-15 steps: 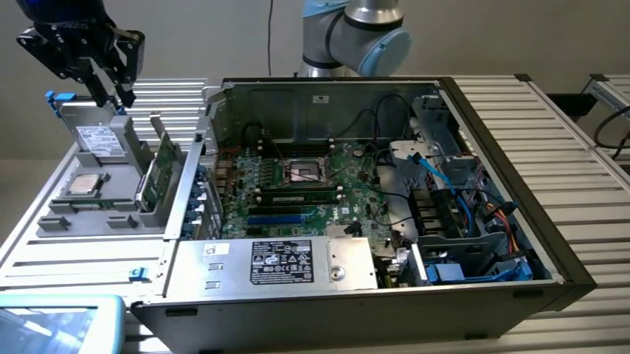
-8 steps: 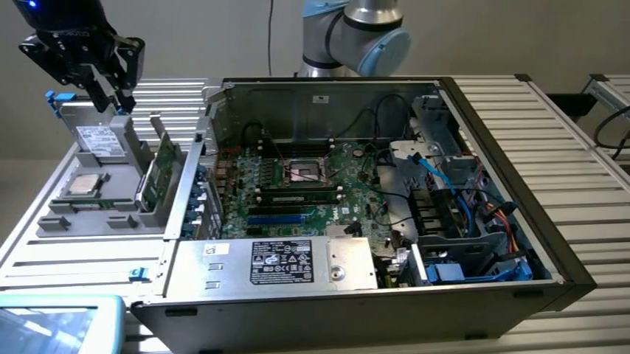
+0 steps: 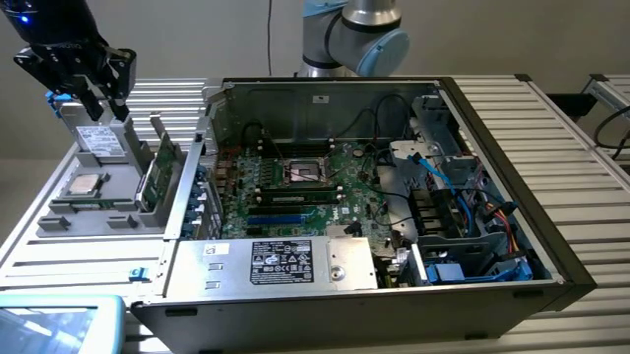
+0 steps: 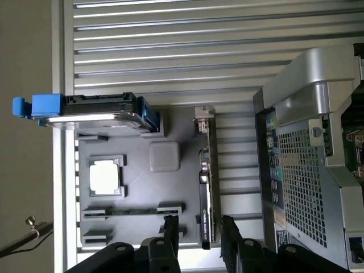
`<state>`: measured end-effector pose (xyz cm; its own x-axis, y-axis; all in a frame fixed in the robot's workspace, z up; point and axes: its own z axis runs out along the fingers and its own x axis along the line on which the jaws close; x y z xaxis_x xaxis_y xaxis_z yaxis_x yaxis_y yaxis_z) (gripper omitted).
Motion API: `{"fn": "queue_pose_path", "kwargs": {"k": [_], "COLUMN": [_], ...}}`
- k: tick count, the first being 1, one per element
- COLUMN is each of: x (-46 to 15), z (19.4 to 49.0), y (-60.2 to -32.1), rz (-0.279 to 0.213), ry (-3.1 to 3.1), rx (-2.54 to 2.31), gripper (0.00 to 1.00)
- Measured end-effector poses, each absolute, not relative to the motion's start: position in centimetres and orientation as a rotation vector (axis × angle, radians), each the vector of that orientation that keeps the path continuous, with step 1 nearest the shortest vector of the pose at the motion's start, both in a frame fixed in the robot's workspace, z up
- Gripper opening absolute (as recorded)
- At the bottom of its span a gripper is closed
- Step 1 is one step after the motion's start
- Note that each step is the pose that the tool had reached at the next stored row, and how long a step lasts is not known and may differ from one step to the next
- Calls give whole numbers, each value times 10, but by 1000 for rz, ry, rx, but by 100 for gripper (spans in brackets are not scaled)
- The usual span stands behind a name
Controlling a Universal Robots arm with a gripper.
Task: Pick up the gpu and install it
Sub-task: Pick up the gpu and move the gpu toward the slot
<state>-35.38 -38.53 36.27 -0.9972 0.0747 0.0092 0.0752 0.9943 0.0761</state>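
Observation:
The gpu stands on its long edge in a slot of the grey parts tray, on the exterior view's left beside the open computer case. In the wrist view the gpu appears edge-on as a thin dark strip, its silver bracket at the far end. My gripper hangs open well above the tray, over the gpu, holding nothing. From the wrist, the gripper has its two black fingers either side of the card's near end.
The tray also holds a silver hard drive with blue clips and a square processor. The motherboard lies exposed inside the case, with blue slots near the power supply. Slatted metal table surrounds everything.

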Motion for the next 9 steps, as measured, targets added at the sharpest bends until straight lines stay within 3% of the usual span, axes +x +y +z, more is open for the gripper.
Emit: {"fn": "queue_pose_path", "kwargs": {"k": [9], "x": [-360], "z": [353], "y": [-385], "rz": [-125], "ry": [-3177], "rx": [-118], "gripper": [44]}}
